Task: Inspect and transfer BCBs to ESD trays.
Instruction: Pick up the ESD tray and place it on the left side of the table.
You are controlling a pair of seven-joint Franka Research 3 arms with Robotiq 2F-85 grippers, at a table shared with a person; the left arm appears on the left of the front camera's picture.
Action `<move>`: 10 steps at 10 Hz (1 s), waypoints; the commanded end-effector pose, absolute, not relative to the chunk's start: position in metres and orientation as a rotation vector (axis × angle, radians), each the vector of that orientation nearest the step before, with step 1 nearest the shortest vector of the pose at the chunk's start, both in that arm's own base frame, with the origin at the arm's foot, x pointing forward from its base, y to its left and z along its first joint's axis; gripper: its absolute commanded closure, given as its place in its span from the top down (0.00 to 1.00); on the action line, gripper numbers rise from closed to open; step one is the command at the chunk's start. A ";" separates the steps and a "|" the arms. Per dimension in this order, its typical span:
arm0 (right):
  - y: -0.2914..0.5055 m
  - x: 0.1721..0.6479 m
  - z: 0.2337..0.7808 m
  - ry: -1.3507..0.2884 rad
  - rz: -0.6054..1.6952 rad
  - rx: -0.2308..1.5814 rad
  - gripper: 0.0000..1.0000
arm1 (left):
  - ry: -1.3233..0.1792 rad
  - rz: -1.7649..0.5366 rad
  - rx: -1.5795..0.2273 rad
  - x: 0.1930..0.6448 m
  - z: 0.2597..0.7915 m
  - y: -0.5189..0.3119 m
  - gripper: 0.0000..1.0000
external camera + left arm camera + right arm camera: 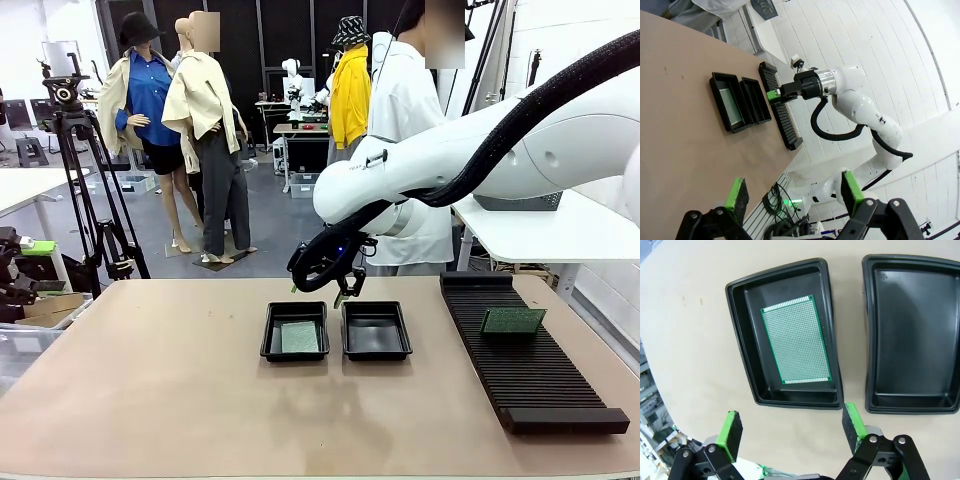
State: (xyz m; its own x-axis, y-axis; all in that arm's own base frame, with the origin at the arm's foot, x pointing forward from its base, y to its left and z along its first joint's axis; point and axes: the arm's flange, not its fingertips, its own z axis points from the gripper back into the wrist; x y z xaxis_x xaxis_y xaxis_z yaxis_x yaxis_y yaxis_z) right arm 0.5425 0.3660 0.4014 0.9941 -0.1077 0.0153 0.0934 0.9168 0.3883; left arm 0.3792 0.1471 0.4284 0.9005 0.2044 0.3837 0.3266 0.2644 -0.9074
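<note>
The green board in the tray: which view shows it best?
The right wrist view: the green board lies close, its hole grid clear. The front view shows it small and foreshortened; the left wrist view, far off.

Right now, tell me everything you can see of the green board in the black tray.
The BCB is a thin, flat green rectangle, a bare perforated board with a fine grid of holes and pale strips along both short ends. It lies flat on the floor of the left ESD tray, and nothing else touches it.
</note>
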 end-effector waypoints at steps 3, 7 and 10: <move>0.365 0.544 0.400 -0.042 -0.107 0.414 1.00 | -0.477 -0.073 -1.320 0.378 0.430 0.148 0.98; 0.324 0.541 0.418 -0.035 -0.102 0.476 1.00 | -0.443 -0.018 -1.264 0.396 0.460 0.127 0.98; 0.266 0.543 0.440 0.014 -0.077 0.558 1.00 | -0.376 -0.027 -1.186 0.408 0.495 0.086 0.98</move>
State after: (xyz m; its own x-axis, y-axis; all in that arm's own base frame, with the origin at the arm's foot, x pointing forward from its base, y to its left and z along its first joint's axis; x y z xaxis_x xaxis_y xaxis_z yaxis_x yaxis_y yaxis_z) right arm 0.5557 0.2891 0.4424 0.9953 -0.0963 -0.0027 0.0845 0.8588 0.5054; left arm 0.4060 0.1000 0.4833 0.9316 0.1781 0.3170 0.2415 0.3484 -0.9057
